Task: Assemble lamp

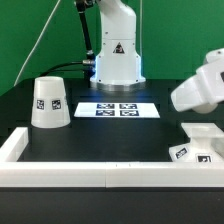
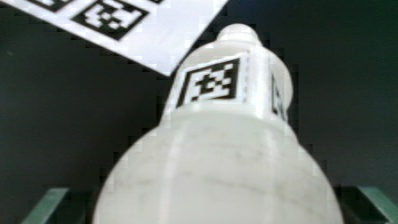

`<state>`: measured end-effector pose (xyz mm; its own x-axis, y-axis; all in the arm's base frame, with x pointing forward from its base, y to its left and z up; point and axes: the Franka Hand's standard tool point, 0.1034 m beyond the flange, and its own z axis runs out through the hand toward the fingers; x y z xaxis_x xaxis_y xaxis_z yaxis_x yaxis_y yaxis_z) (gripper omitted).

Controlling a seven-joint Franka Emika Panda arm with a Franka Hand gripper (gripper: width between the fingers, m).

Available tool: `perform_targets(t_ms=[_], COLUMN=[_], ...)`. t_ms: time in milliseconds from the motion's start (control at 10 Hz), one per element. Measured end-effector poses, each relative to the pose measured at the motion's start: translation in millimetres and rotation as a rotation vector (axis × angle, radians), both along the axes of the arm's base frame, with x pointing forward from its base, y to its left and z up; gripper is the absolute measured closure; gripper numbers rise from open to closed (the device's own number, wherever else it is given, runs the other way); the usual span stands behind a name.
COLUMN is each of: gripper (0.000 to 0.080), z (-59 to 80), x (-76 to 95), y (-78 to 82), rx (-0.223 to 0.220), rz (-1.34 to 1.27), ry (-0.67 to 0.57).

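Note:
The white bulb fills the wrist view, round head toward the camera and its tagged neck pointing away. My gripper is shut on the bulb's head; one finger shows at each side of it. In the exterior view the gripper is a blurred white mass above the table at the right. The blocky lamp base lies below it, by the front wall. The tapered shade stands wide end down at the exterior view's left.
The marker board lies in the middle of the black table and also shows in the wrist view. The white robot pedestal stands behind it. A low white wall runs along the front and left edges.

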<state>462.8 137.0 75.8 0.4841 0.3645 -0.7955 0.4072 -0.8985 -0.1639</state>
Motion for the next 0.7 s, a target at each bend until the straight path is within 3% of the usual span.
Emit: perform_targets(t_ms=[200,400,700], gripper=[0.0222,0.0222,0.0222], z=[28.8,44.4,44.1], x=[11.5,29.9,36.6], y=[-25.3,-30.9,-32.1], rx=[0.017,0.046,0.093], rz=[-0.031,-0.050,-0.059], ry=[-0.017,-0.152,-0.361])
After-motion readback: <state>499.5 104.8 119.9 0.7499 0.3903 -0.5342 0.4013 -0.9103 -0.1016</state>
